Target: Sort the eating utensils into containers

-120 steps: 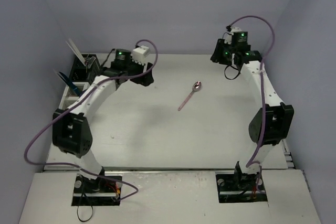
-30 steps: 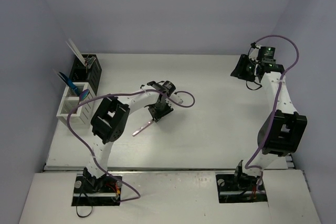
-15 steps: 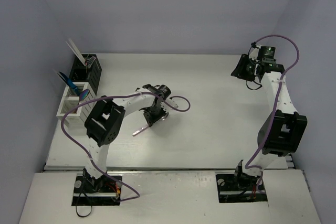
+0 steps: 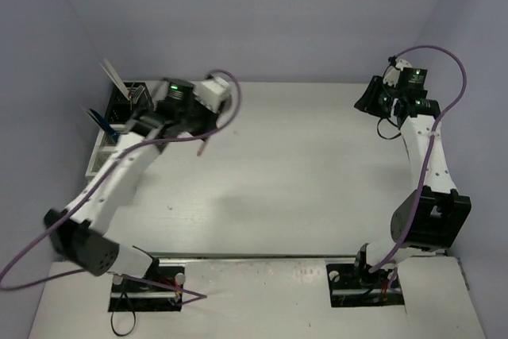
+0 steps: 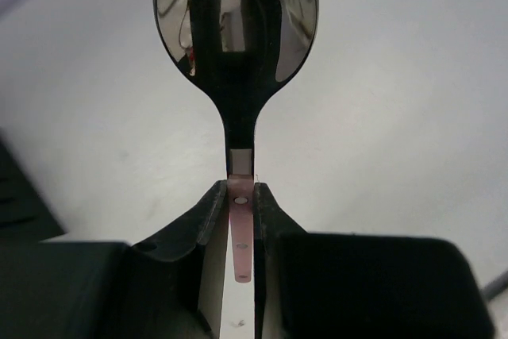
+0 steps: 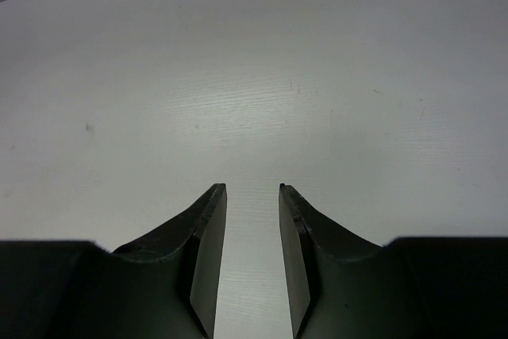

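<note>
Pink-handled spoon (image 5: pixel 236 29) is hanging pinched in left gripper (image 5: pixel 238 220) near caddies (image 4: pixel 136 102) at the table (image 4: pixel 302 188)'s far-left corner, needing lowering into one, right gripper (image 6: pixel 252 196) idling slightly parted, empty

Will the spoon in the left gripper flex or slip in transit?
Probably stiff: the spoon stands straight out of the left gripper. It could pivot or slip: the jaws pinch only its thin handle. Its mirror-smooth bowl suggests slick metal.

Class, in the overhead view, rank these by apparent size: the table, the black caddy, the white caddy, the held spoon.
1. Table.
2. Black caddy and white caddy: not ranked, since the left arm hides part of each.
3. Pink-handled spoon, only a sliver showing.
</note>
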### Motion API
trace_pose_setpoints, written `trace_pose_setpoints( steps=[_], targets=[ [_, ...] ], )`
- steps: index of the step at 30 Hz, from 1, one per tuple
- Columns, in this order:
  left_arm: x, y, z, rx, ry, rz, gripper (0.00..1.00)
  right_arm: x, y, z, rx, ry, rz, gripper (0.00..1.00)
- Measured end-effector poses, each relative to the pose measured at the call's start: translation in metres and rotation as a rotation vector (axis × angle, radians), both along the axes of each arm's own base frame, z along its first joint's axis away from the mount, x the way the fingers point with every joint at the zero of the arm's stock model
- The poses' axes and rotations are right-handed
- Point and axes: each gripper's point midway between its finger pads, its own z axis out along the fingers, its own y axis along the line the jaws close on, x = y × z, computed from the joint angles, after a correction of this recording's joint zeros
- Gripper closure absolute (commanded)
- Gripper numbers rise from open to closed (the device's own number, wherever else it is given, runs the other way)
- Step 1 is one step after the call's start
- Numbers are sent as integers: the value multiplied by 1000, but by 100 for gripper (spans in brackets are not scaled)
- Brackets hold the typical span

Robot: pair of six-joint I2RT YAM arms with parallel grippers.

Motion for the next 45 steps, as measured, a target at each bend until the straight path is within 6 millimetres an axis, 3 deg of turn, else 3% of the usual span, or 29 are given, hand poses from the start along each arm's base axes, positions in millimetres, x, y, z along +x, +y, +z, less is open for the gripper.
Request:
trace_pose_setpoints(
  steps=[2,4,6,8,11,13,20,23,25,36,45],
  targets=[
    [-8,44,48,-61,-144,114,100,-1,1,3,-2,-7,1,70],
    [-25,89,81,-85,-261,244,100,-1,3,4,-5,-9,3,69],
    [-44,123,100,-100,-355,346,100,-1,4,3,-13,-8,3,69],
    [-66,152,106,-108,-417,434,100,-1,10,3,-25,-7,8,69],
    [-85,190,98,-95,-433,571,100,-1,25,2,-40,-6,36,69],
    [-86,210,87,-85,-419,649,100,-1,35,1,-49,-6,58,69],
    [-67,276,-5,-80,-203,876,100,3,45,-10,-71,19,86,69],
    [-54,291,-33,-110,-148,907,100,5,45,-17,-76,34,88,70],
    [-46,295,-40,-133,-155,901,100,6,45,-20,-77,40,90,71],
    [-9,296,-24,-219,-255,812,100,5,47,-28,-81,58,101,71],
    [1,306,-37,-175,-242,774,100,7,47,-39,-78,85,102,71]
  ],
)
